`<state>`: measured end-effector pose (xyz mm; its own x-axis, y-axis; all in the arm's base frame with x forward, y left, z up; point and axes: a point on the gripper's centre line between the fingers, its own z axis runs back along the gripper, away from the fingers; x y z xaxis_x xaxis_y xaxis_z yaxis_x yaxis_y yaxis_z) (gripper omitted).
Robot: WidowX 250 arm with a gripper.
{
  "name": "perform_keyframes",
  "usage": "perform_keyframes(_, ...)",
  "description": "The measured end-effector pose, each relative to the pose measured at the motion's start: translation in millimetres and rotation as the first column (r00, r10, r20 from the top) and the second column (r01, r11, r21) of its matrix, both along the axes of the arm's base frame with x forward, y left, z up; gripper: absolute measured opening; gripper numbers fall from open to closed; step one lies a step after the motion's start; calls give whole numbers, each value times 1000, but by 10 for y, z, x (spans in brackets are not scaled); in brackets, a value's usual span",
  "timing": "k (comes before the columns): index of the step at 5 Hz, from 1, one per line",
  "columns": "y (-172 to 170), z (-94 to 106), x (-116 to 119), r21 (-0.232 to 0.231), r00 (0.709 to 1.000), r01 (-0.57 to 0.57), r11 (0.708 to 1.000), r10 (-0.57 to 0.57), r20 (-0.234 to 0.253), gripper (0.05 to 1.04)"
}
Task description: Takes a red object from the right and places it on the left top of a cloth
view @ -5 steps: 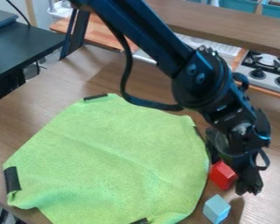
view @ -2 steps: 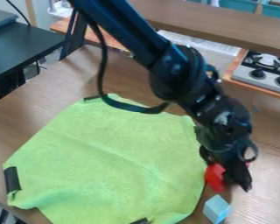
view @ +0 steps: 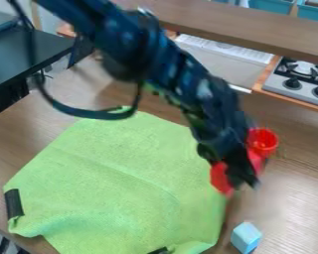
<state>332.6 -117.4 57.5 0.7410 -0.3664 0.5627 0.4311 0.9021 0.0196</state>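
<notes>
Looks clamped at the jaws of the gripper [view: 242,179] on the red object [view: 221,177], with red showing on both sides of the grip and a round red opening [view: 263,141] farther to the right, perhaps belonging to the same piece; cannot tell for certain. Hangs at the right edge of the green cloth [view: 109,183], apparently above the wooden worktop [view: 297,203], beyond the light blue block [view: 246,237].

Best treated as the carry, with the grasp made and the placing yet to do. Keep the jaws firmly together and hold enough height to clear the fabric all the way across. Steer for the far left part of the cloth, away from the block and the black strip [view: 14,203] on the left edge. Watch the hanging cable [view: 89,113], likely to sweep low over that far corner and catch there. Go smoothly, to avoid swinging or twisting so bulky a load. Stop well inside the border, lower straight down to light contact, let settle, then part the jaws gently and lift clear without dragging or rucking up the cloth.
</notes>
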Motion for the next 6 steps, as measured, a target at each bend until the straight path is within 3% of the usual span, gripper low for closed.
perform_keyframes(2, 471, 89, -51, 1, 994, 111, 994, -111, -24, 580)
perform_keyframes(3, 767, 62, -102, 40, 986, 162, 986, -161, -31, 580)
perform_keyframes(4, 1004, -45, -161, 97, 963, 264, 960, -257, -75, 580)
perform_keyframes(6, 1050, -116, -134, 141, 947, 319, 937, -309, -90, 580)
